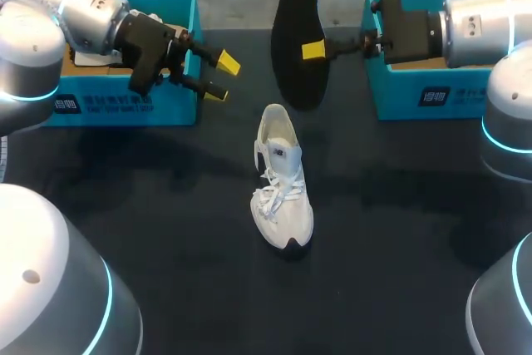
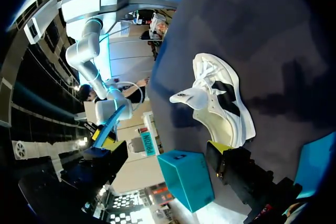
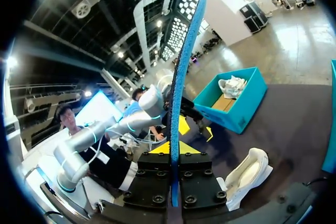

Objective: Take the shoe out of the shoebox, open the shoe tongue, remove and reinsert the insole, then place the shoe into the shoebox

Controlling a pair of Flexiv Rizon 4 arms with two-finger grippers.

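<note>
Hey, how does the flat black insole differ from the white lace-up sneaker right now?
The black insole is thin and flat; the white sneaker is bulky and laced. The insole is held in the air by the right gripper; the sneaker rests on the black table, with nothing touching it. Both are outside the teal shoeboxes.

Our left arm comes in from the left with its wrist roughly level. Its pincer points toward the middle, its 2 yellow-tipped fingers spread apart with nothing between them. Our right arm comes in from the right, and its pincer points left, both fingers clamped on the insole.
</note>
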